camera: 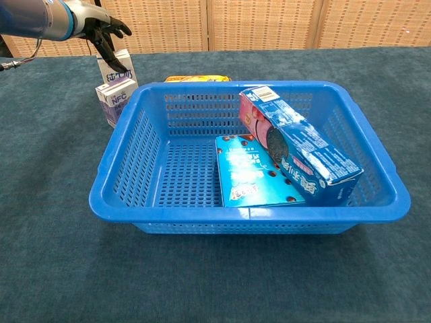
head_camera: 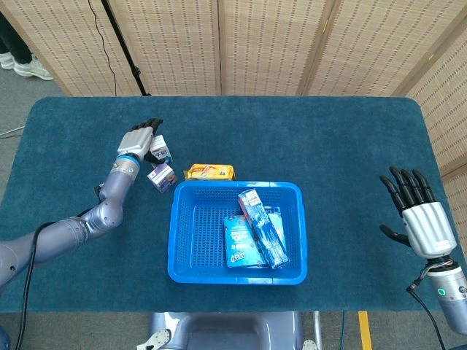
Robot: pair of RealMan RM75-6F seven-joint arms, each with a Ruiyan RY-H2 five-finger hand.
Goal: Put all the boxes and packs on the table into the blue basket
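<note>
My left hand (head_camera: 141, 138) reaches over a white milk carton (head_camera: 162, 152) at the table's back left. Its fingers (camera: 108, 40) are spread around the carton's top (camera: 124, 64), and the carton still stands on the table. A purple NFC carton (head_camera: 161, 176) (camera: 116, 98) stands just in front of the white one. A yellow pack (head_camera: 209, 172) (camera: 196, 79) lies behind the blue basket (head_camera: 175, 230) (camera: 249, 214). Inside the basket lie a flat blue box (head_camera: 238, 244) (camera: 250, 176) and a long blue-and-pink box (head_camera: 263, 230) (camera: 300, 145). My right hand (head_camera: 419, 219) hovers open at the far right, holding nothing.
Dark teal cloth covers the whole table (head_camera: 343, 146). Wicker screens (head_camera: 263, 44) stand behind it, and a black stand leg (head_camera: 128, 55) rises at the back left. The basket's left half (camera: 182, 168) holds nothing.
</note>
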